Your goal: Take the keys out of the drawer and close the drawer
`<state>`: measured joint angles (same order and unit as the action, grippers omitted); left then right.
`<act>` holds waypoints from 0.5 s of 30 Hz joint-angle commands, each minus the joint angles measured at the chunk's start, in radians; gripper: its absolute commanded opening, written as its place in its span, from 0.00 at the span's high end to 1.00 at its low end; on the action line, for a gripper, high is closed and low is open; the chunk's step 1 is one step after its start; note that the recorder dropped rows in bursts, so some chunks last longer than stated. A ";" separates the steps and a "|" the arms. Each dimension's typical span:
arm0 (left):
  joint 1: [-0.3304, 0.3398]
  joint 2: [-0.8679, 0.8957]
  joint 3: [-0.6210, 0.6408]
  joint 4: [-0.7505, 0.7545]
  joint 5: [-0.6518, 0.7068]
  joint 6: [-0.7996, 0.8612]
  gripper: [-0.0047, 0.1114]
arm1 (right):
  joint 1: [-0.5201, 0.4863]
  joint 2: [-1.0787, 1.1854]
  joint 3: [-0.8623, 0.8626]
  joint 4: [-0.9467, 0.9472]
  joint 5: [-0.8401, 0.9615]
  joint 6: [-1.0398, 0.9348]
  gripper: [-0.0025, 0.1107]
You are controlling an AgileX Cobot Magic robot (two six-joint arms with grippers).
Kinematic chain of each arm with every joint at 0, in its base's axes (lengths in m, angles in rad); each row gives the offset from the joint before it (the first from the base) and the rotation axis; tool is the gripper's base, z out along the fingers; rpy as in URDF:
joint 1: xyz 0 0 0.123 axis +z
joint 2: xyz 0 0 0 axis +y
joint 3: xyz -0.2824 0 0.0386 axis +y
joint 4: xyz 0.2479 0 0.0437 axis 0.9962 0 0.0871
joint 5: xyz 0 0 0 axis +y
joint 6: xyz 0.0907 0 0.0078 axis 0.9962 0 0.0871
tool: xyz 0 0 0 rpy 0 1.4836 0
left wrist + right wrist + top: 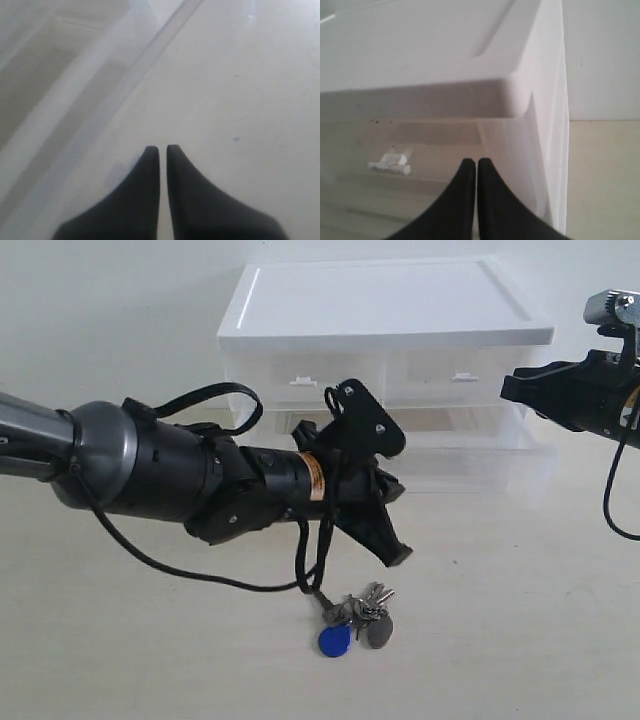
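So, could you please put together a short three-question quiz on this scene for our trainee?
1. True or false: the keys lie on the table, outside the drawer.
2. Pick one. The left tool is: A) wide open; B) shut on the keys; C) shut with nothing between its fingers.
3. Fill the gap: the grey tag on the keys lies beside a round tag coloured ____.

Key: 1 true; 2 C; 3 blue.
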<state>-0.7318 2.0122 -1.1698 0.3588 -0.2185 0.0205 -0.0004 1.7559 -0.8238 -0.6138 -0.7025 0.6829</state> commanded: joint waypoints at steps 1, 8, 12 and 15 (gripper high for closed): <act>0.071 0.010 -0.051 -0.054 -0.028 0.005 0.92 | 0.001 0.001 -0.003 -0.001 -0.008 -0.009 0.98; 0.094 0.055 -0.127 -0.054 -0.069 0.022 0.92 | 0.001 0.001 -0.003 -0.001 -0.005 -0.009 0.98; 0.118 0.093 -0.177 -0.054 -0.047 0.022 0.92 | 0.001 0.001 -0.003 -0.001 -0.005 -0.009 0.98; 0.134 0.117 -0.208 -0.054 0.006 0.020 0.92 | 0.001 0.001 -0.003 0.001 -0.005 -0.011 0.98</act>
<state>-0.6189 2.1098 -1.3490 0.3149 -0.2556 0.0372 -0.0004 1.7559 -0.8238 -0.6138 -0.7025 0.6806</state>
